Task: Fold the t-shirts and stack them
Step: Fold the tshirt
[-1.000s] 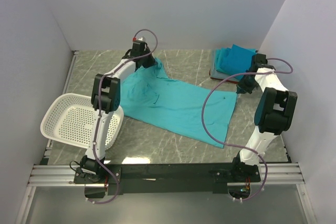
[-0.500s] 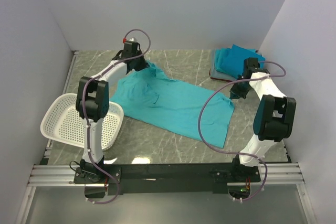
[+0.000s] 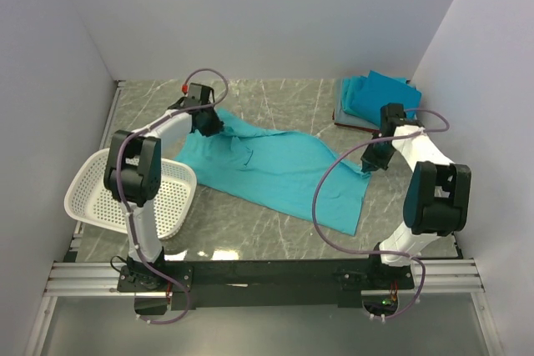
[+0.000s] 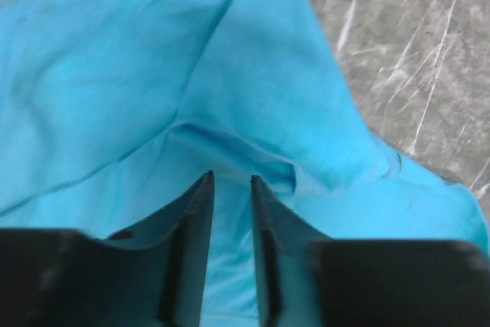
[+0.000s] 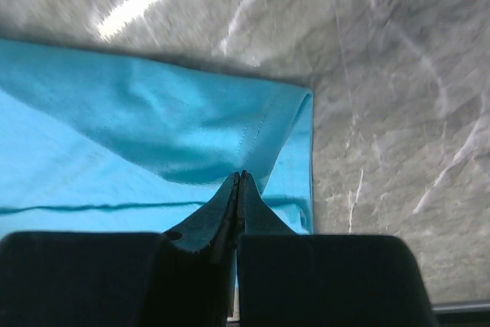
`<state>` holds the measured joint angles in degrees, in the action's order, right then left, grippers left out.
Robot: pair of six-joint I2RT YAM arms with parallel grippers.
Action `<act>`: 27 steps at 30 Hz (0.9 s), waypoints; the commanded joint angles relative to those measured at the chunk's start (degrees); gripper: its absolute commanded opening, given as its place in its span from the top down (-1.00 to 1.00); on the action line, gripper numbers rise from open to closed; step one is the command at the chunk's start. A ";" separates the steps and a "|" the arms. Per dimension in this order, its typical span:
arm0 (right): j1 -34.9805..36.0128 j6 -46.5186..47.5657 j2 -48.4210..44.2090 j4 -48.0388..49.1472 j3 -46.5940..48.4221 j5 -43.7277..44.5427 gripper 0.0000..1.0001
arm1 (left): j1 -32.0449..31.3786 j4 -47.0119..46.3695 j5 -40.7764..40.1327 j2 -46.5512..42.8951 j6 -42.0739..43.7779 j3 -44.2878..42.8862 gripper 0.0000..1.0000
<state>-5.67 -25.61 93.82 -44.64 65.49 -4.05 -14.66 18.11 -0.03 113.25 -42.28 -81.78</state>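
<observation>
Teal t-shirt (image 3: 279, 168): lies opened out on the grey marble table (image 3: 250, 227), mid-table, running from far left to near right. Mostly flat. Creases gather at its far-left end, and its near-right corner points toward the table's near edge.

Left gripper (image 4: 231, 180): at the shirt's far-left end, low over the cloth. Fingers slightly apart, with a narrow gap between them and teal cloth visible through it. A raised ridge of fabric sits right at the fingertips. Cannot tell whether the tips touch it; nothing is visibly clamped.

Right gripper (image 5: 239, 176): at the shirt's far-right corner. Fingers pressed together with no gap, pinching the teal cloth just inside the stitched hem (image 5: 260, 129). The cloth around the tips looks tented, and bare marble starts just right of the corner.

Stack of folded t-shirts (image 3: 380, 96): in the far-right corner of the table, close beside the right wrist and well apart from the spread shirt's left end. The top layers are teal. A paler layer and a dark reddish edge show at the bottom left.

White perforated basket (image 3: 104, 198): at the left near side, beside the left arm (image 3: 133, 177), tilted, just beside the shirt's left edge. No cloth is visible inside.
</observation>
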 commanded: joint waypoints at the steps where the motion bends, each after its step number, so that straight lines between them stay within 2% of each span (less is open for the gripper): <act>1: 1.10 0.29 -3.38 -0.27 -1.33 1.15 1.00 | 0.77 2.54 0.90 -5.49 -2.10 1.53 0.33; 2: 1.28 0.29 -3.47 -0.27 -1.60 1.24 1.00 | 0.77 2.72 1.43 -7.24 -2.19 2.66 0.15; 5: 1.54 0.03 -3.73 -0.27 -2.04 1.42 1.00 | 1.56 4.12 3.37 -9.53 -3.68 3.73 -0.03; 8: 1.72 -0.23 -4.00 -0.18 -2.04 1.42 1.00 | 2.70 5.09 3.02 -9.45 -4.47 3.47 -0.07; 15: 1.89 -0.32 -4.08 -0.01 -2.30 1.68 1.00 | 3.49 10.36 3.81 -2.08 -3.86 -3.47 -0.07; 18: 1.89 -0.67 -4.43 0.34 -2.56 1.68 1.00 | 3.49 10.02 2.94 -1.45 -4.04 -2.78 -0.04; 27: 1.98 -0.94 -4.61 1.05 -4.15 1.42 1.00 | 3.49 9.93 3.11 1.80 -3.16 -3.57 0.18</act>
<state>-4.10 -26.13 91.46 -44.16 61.63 -3.46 -11.07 27.44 2.37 114.28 -45.93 -83.50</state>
